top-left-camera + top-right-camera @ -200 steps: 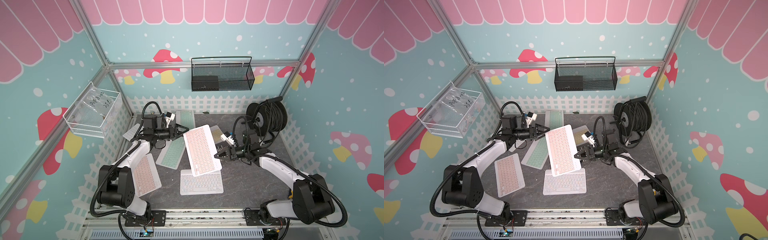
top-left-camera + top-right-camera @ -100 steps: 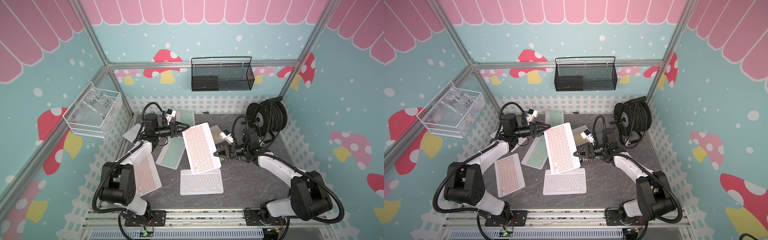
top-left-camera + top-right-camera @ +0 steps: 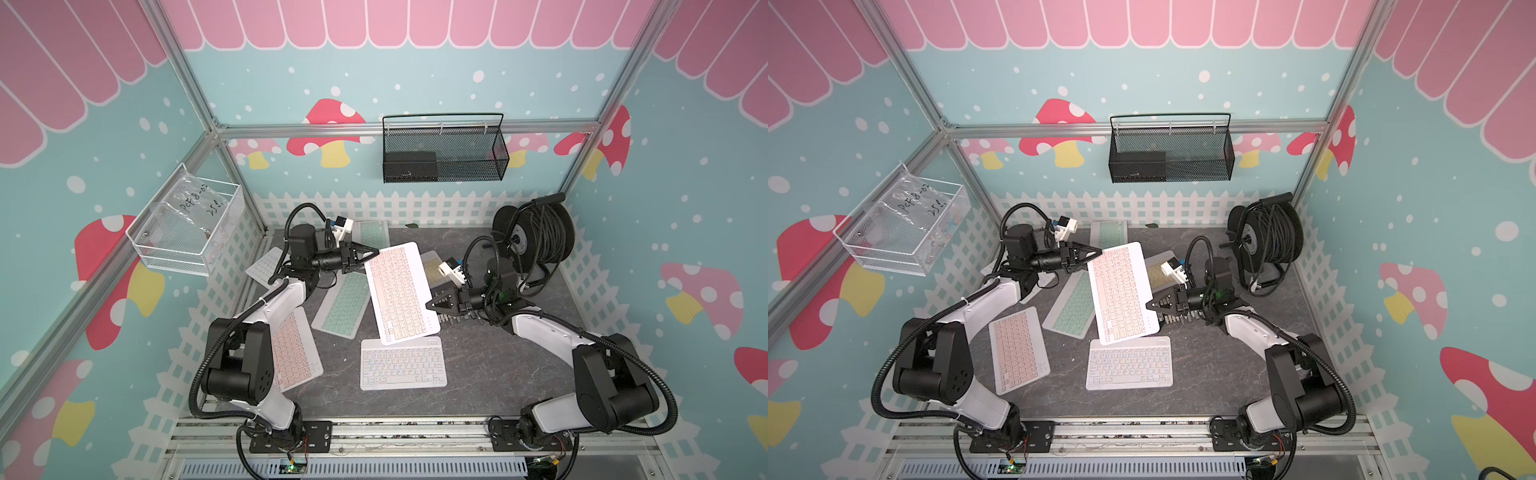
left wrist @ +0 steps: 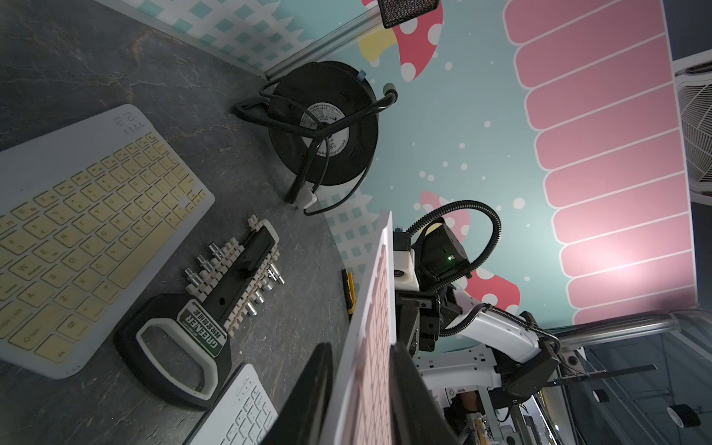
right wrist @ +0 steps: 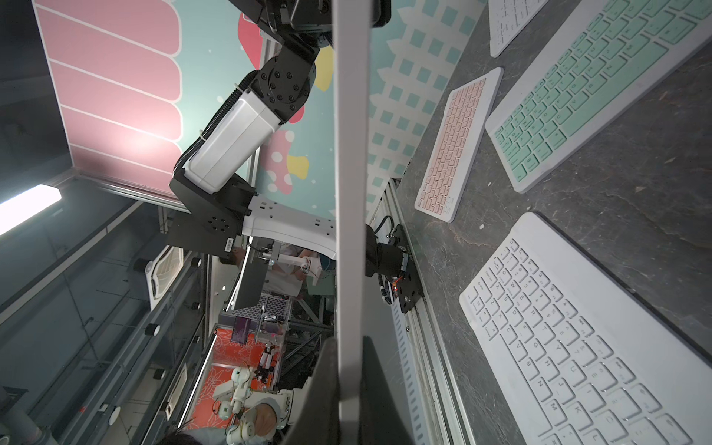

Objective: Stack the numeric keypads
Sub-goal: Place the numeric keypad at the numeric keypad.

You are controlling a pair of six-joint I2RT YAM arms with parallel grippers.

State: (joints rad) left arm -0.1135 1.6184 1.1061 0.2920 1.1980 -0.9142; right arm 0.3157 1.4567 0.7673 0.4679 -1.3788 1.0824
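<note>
Slim, white-framed pink-keyed keypad point(image 3: 399, 293) is held tilted above the table point(image 3: 498, 374), partly over a white-keyed keypad point(image 3: 402, 362). One edge is pinched by R gripper; L gripper's jaws are still closing on the opposite edge.

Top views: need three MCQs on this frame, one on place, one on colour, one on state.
1. The cable reel stands at: A) the back right corner of the table; B) the front left corner; C) the middle of the front edge.
2. Keys on the raised keypad are: A) mint; B) yellow; C) pink.
3. The raised keypad is: A) flat on the table; B) off the table, gripped by the right gripper, with the left gripper still closing on it; C) leaning on the cable reel.

1 A: the reel sits at the far right of the tabletop.
2 C: pink keys show in both top views.
3 B: each wrist view shows its edge inside that gripper.
</note>
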